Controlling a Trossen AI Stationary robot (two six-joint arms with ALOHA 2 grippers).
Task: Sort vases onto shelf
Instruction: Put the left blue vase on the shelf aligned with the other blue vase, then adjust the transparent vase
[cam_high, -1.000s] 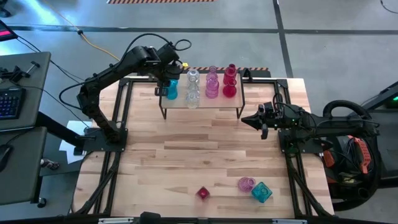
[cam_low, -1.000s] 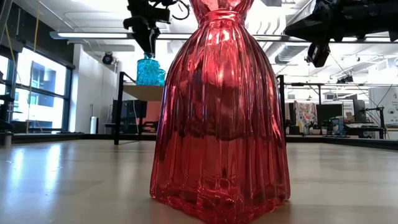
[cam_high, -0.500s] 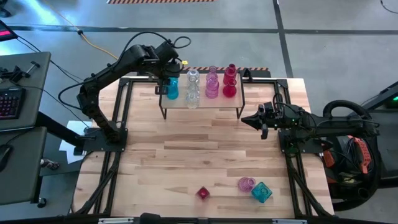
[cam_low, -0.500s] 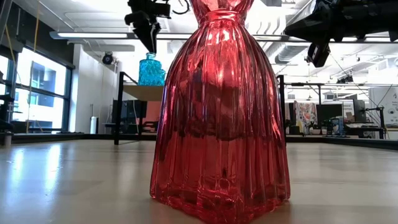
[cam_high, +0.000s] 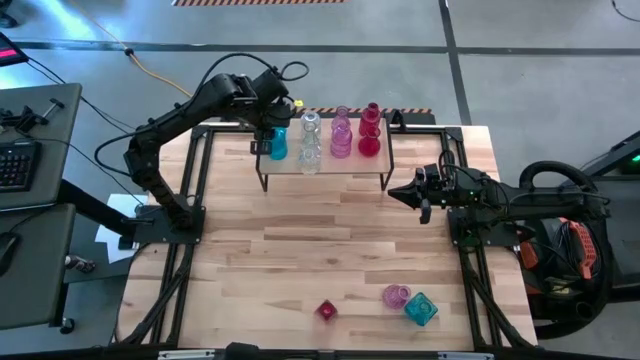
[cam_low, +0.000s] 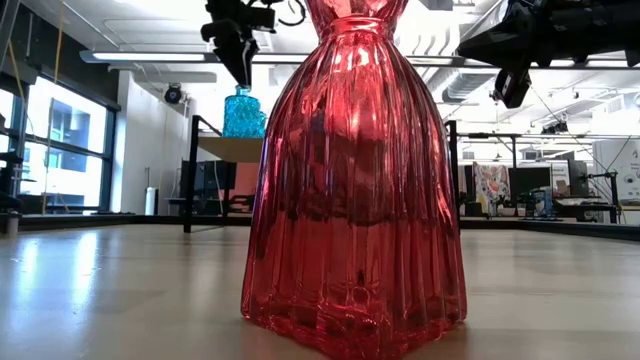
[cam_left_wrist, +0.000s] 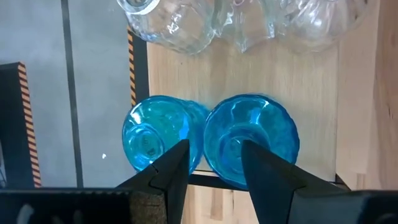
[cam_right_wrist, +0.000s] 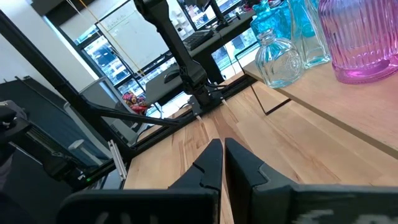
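Glass: vases (cam_high: 340, 135) stand in colour groups on the shelf (cam_high: 325, 165), blue, clear, pink, red, so sorting is well advanced.
Left pincer (cam_high: 268, 128): open above the blue vases (cam_left_wrist: 249, 134) at the shelf's left end, gripping nothing; judged a release.
Right pincer (cam_high: 394, 190): closed, empty, parked beside the shelf.
Unsorted: red vase (cam_high: 327, 310), pink vase (cam_high: 395, 295) and teal vase (cam_high: 421, 308) on the desk (cam_high: 330, 240), near edge.

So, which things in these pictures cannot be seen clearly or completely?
- Low view: the big red ribbed glass vase hides most of the shelf; the frame's upper edge cuts its neck.
- Left wrist view: clear glass vases cut by the frame edge.
- High view: vase shapes on the shelf too small to tell.
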